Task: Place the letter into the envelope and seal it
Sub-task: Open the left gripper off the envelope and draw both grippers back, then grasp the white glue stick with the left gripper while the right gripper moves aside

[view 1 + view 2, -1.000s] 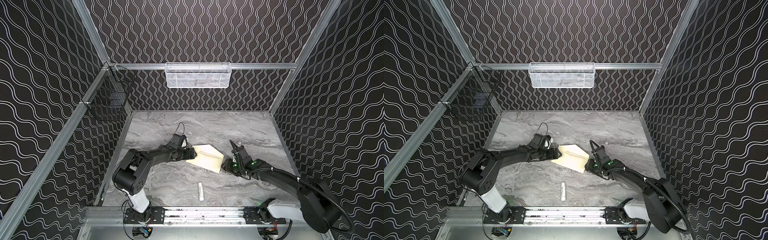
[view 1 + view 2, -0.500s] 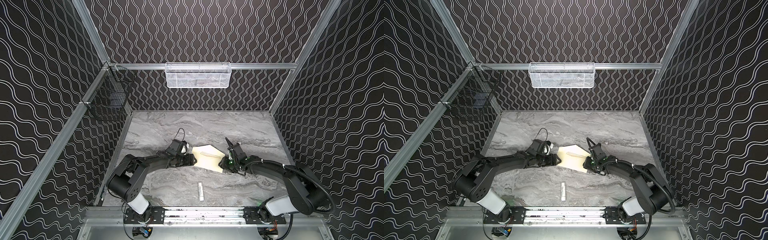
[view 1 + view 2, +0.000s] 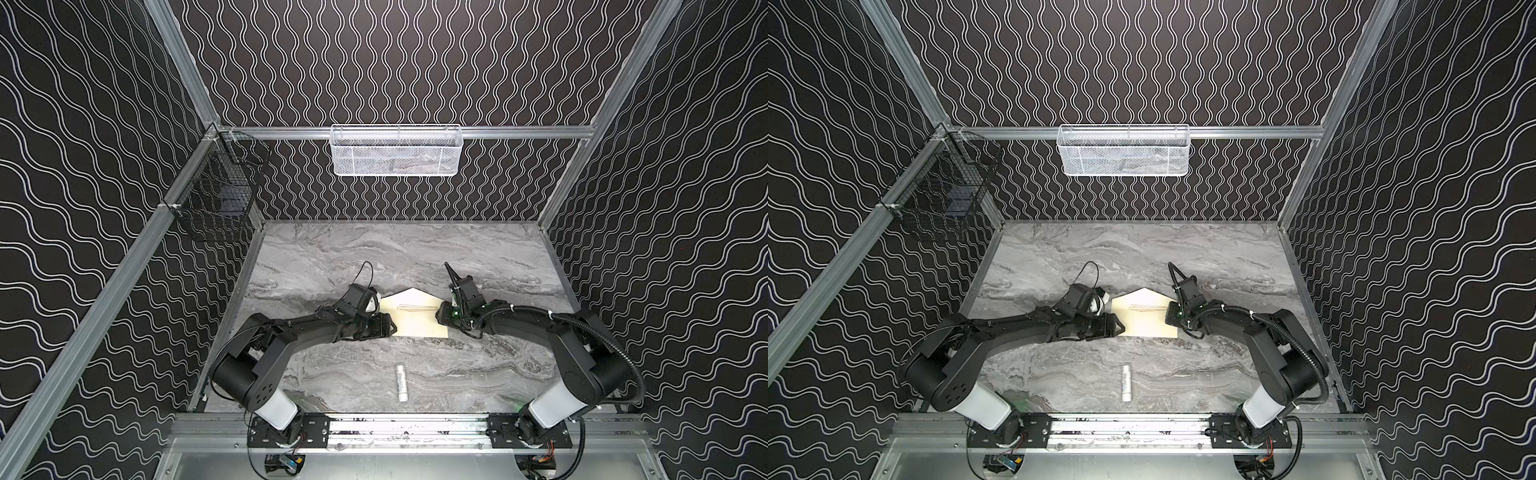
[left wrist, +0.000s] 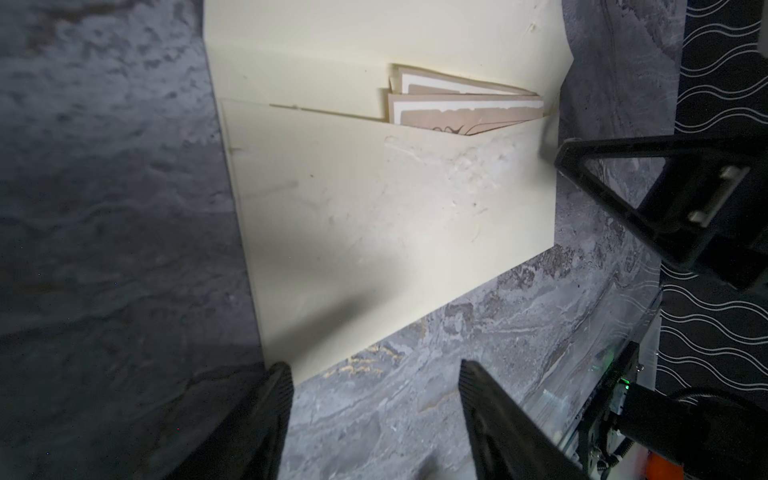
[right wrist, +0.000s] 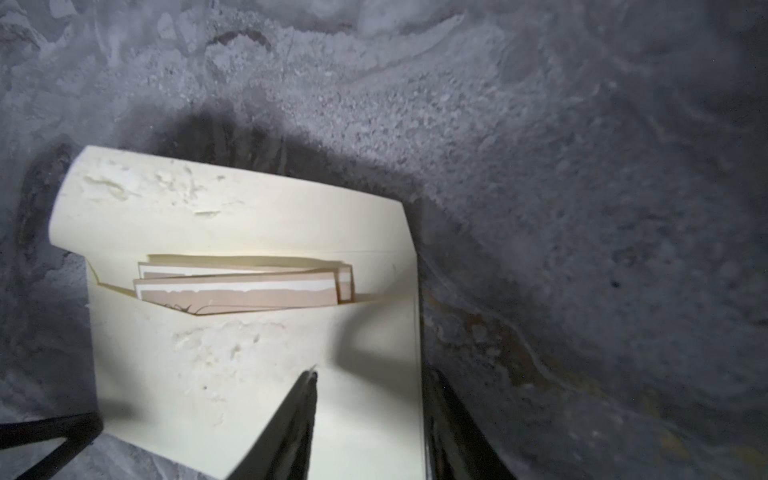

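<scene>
Open, empty left gripper [image 4: 374,365] and right gripper [image 5: 372,374] are bracketing the envelope [image 4: 374,208]; seat the protruding letter [image 5: 249,293] fully before sealing.

The envelope [image 5: 257,374] lies on the grey marbled surface [image 5: 561,166] in the lower left of the frame, its flap open and curling up toward the upper left. The letter [image 5: 249,295] sits inside the pocket; only its tan top edges and a dark flourish show above the opening. Rough whitish patches mark the envelope's face and flap. The right hand [image 5: 372,376] enters from the bottom edge with its fingers apart, one over the envelope's face, one just off its right edge.
</scene>
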